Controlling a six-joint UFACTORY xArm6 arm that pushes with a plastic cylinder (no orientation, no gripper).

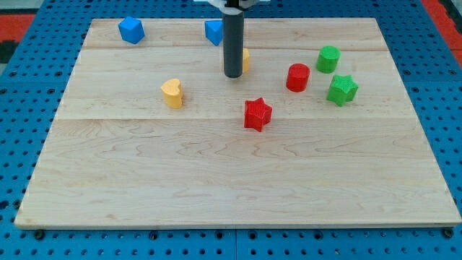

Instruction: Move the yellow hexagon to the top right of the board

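Right, near edge of the table (231, 209) carries no blocks. Going back: red star (257, 114) at mid-board, yellow heart (172, 93) to its left, green star (342, 89) well off at the view's right. Next row: red cylinder (297, 77), green cylinder (328, 58) just behind it. My tip (232, 74) sits in front of the yellow hexagon (245, 61), on its near side; the rod hides most of that block, only a sliver shows at the rod's right, approx. top-centre of the board. No gripper on this arm, so no jaw state to tell. Farthest: blue block (214, 31) partly behind the rod, shape unclear, and another blue block (131, 29) at top left.
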